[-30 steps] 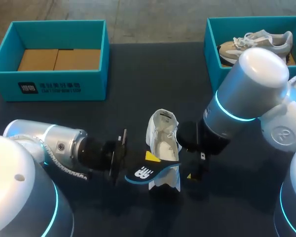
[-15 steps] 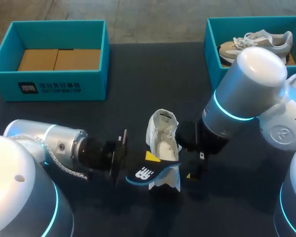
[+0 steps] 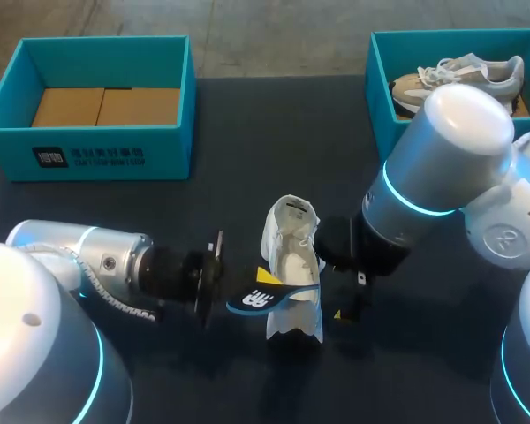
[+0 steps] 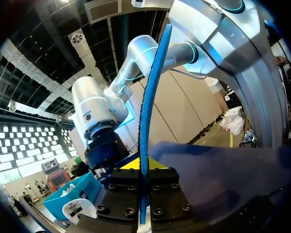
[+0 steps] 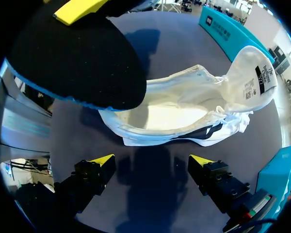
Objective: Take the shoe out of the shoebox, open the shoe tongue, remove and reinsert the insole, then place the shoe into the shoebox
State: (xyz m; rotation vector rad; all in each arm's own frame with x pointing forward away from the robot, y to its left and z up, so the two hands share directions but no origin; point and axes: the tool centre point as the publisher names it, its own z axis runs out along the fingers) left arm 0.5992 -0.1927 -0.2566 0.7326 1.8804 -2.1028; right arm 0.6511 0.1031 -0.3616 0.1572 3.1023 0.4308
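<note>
left gripper (image 4: 143, 169) pinches insole (image 4: 150, 97) over shoe (image 5: 174, 114); right gripper (image 5: 153, 160) open beside shoe

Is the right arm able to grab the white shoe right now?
Probably yes. The right gripper is open, and the white shoe lies just ahead of it with nothing between. The insole only overhangs one end.

Left end effector (image 4: 142, 167) clamped, right end effector (image 5: 150, 161) spread, seemingly hovering.
</note>
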